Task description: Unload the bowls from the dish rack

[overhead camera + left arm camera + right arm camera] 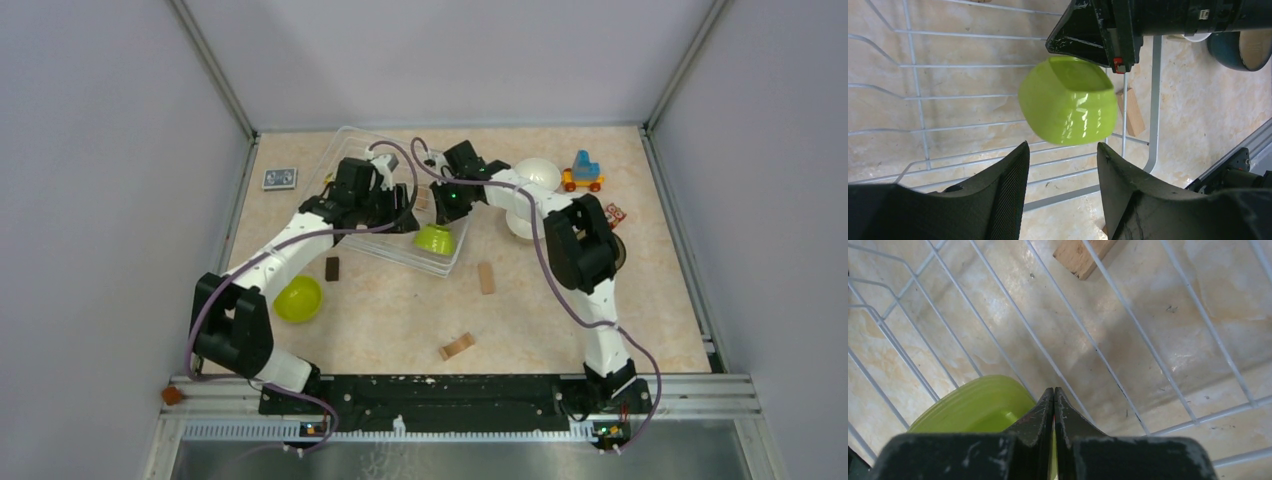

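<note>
One lime green bowl (436,238) lies tipped inside the pale wire dish rack (352,140), near its front right corner. In the left wrist view this bowl (1068,102) sits just beyond my left gripper (1063,152), which is open and empty, its fingers (1008,175) on either side of the bowl's line. From above, the left gripper (405,217) is over the rack. My right gripper (1054,390) is shut, its tips pressed against the bowl (973,405). A second lime bowl (298,299) sits on the table by the left arm. Two white bowls (537,172) (519,223) and a dark teal bowl (1243,47) stand right of the rack.
Wooden blocks (486,277) (457,346) and a dark block (332,268) lie on the table in front of the rack. A toy vehicle (582,172) stands at the back right and a card (279,178) at the back left. Grey walls enclose the table.
</note>
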Controlling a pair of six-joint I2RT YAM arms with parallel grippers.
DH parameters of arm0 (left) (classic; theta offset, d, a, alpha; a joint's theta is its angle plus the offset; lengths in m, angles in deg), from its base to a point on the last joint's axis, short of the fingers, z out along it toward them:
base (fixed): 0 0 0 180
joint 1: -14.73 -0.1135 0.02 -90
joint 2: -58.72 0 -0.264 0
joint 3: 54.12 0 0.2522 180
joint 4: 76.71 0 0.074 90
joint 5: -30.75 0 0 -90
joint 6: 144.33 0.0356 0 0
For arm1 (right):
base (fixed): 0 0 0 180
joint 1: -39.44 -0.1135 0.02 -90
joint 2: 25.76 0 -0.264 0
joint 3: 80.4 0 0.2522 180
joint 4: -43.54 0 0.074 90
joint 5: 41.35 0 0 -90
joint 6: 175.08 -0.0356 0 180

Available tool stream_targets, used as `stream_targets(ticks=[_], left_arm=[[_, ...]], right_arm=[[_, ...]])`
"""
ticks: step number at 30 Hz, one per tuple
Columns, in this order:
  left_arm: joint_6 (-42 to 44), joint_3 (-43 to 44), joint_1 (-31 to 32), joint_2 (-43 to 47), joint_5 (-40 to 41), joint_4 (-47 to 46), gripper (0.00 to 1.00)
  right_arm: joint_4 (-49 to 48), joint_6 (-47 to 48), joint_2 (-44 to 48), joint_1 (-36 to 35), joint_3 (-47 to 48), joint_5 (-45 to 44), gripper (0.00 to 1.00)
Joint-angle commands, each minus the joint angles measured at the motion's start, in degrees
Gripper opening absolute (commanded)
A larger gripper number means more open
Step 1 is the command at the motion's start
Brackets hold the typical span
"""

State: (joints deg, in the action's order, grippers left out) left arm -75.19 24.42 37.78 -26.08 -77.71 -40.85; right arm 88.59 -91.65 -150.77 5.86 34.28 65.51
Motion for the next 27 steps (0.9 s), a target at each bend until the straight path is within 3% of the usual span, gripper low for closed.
stream_targets(ticks=[1,11,17,27], left_arm=[[-0.47,2.42,0.59,-0.51,-2.97,-2.39,0.57],[-1.37,1.53,0.64,-2.67,-8.88,-3.94,0.48],[-0.23,1.79,0.68,-1.69,-6.62,-3.01,0.26],[0.71,2.19,0.70,-0.31,-4.37,-1.91,0.34]], right_arm=[[1.23,1.40,-0.50,-0.45,2.00,1.49,0.00],[1.60,1.47,0.32,-0.25,2.80,2.41,0.00],[1.35,1.87,5.35,-0.24,1.71,3.35,0.00],[0.73,2.09,11.37,-0.23,-2.87,7.51,0.00]])
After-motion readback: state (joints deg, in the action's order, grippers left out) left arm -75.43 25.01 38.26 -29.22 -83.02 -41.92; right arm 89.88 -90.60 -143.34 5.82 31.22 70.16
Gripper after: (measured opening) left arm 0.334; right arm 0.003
